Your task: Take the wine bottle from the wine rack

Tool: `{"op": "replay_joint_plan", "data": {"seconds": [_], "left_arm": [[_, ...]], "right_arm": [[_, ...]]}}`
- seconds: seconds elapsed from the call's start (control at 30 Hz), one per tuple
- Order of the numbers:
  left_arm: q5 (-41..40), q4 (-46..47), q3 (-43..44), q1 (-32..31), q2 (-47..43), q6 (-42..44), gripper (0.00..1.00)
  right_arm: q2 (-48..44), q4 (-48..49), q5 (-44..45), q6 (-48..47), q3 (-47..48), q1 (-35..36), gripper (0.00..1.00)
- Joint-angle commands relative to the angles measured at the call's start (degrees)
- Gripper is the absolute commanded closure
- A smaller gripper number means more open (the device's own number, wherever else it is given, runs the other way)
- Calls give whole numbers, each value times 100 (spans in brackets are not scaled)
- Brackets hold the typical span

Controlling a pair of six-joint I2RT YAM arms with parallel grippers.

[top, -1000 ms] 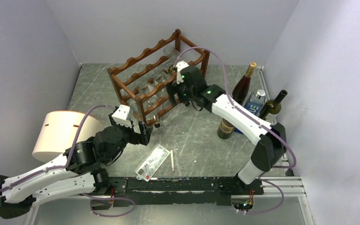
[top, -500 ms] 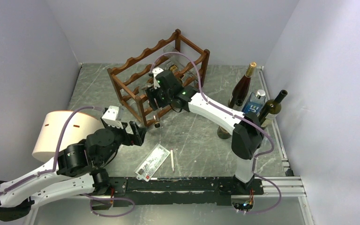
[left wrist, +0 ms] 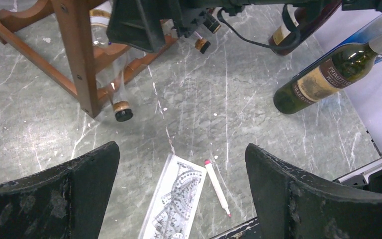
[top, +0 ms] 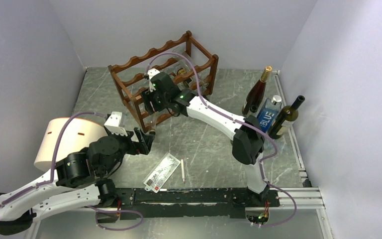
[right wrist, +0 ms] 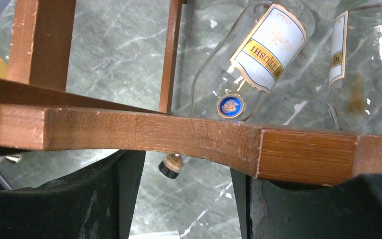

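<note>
since our right claw (right wrist: 185,164) is spread at the rack (top: 188,44), a front rail (right wrist: 179,137) crossing just past its fingers (right wrist: 54,204), we judge it the nearer arm. the bottle (right wrist: 251,55) lies in the lowest tier beyond that rail, its long axis sloping neck-first toward the counter (left wrist: 258,109), cap (left wrist: 123,112) poking out beside the corner post (left wrist: 77,55). our left claw (left wrist: 181,147) hangs spread above the counter, near the cap but apart.

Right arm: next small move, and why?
Probably nudge the right gripper off the rail of the wine rack and toward the capped neck of the clear wine bottle, then close. Its jaws stand open, the rail crosses right in front of it, and that neck shows below the rail, ungripped.
</note>
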Motion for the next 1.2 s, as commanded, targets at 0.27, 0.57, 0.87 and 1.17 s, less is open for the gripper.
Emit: {"op": "replay_joint_plan", "data": {"seconds": [0.27, 0.57, 0.87, 1.17], "left_arm": [[-38, -241, 221, 36, 17, -325, 1], [-134, -234, 208, 36, 82, -374, 0], [-223, 76, 92, 39, 111, -240, 0], [-314, 287, 49, 34, 81, 45, 1]], "right_arm": [[747, 185, -389, 15, 1015, 47, 34], [-54, 203, -322, -152, 380, 57, 22], [-1361, -14, 461, -616, -853, 32, 8], [-2366, 996, 788, -1031, -2518, -1058, 3]]}}
